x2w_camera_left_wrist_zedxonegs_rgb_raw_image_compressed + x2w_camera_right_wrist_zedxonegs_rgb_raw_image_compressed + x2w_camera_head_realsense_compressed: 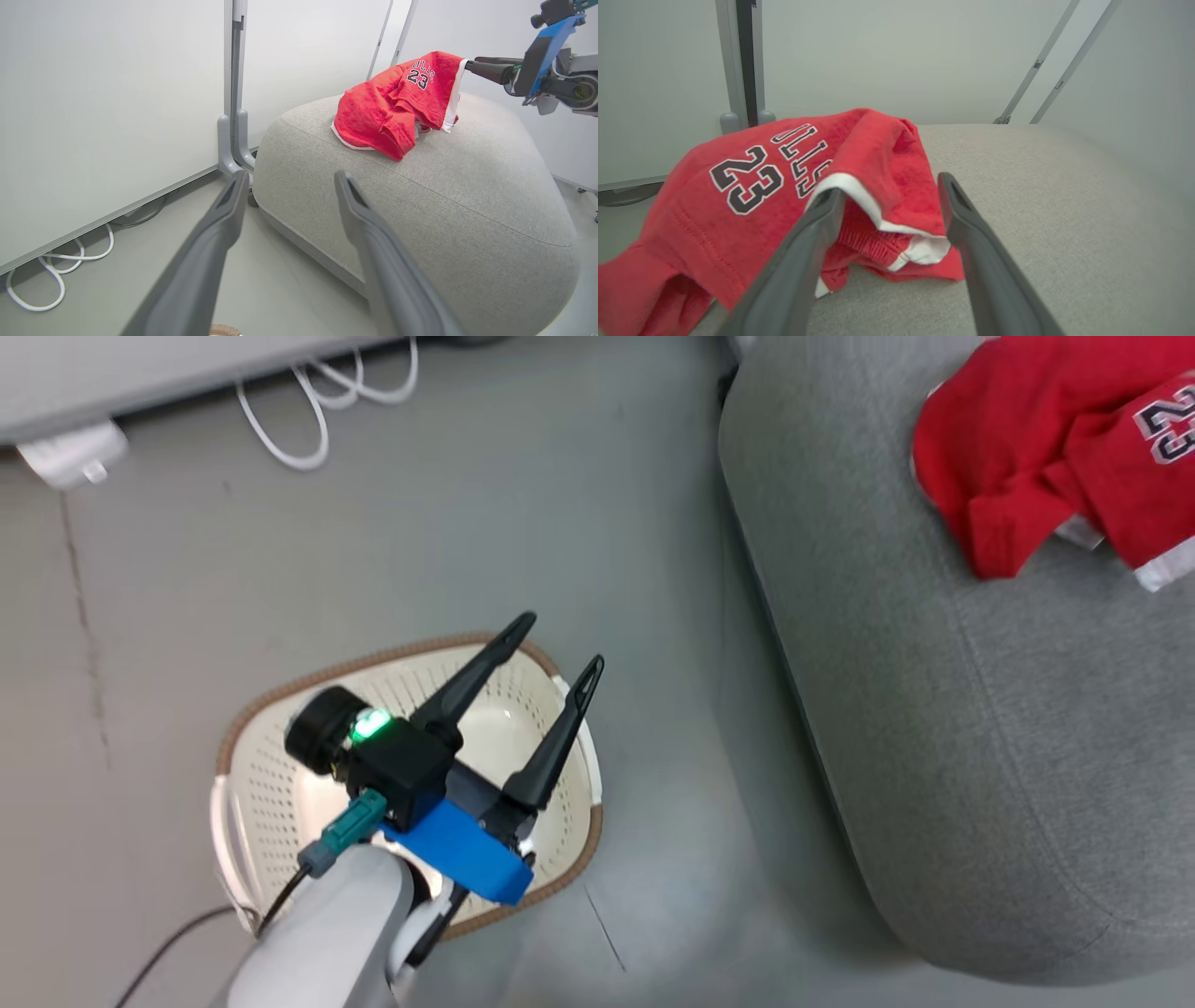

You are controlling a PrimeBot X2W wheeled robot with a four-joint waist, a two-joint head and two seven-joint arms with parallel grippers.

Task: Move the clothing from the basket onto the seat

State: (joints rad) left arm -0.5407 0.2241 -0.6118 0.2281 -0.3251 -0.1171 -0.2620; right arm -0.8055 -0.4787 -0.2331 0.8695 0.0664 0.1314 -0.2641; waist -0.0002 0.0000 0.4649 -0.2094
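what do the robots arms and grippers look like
Left gripper: two long, dark grey tapered fingers on a black body with a green light, a blue plate beneath, and a teal connector with a dark cable on a pale grey forearm. Right gripper has matching dark fingers and its own blue plate.

Grey floor (pixel 467 523), with a thin crack (pixel 84 607) at 9 o'clock in the head view. White cable (pixel 317 401) looped at 11 o'clock, just below the edge of a pale wall panel (pixel 140 373). White plug block (pixel 70 453) at 10 o'clock, beside the panel edge. Left wrist view: upright grey post (pixel 233 116) with a curved foot at 12 o'clock, two slanted metal struts (pixel 383 32) at 1 o'clock.
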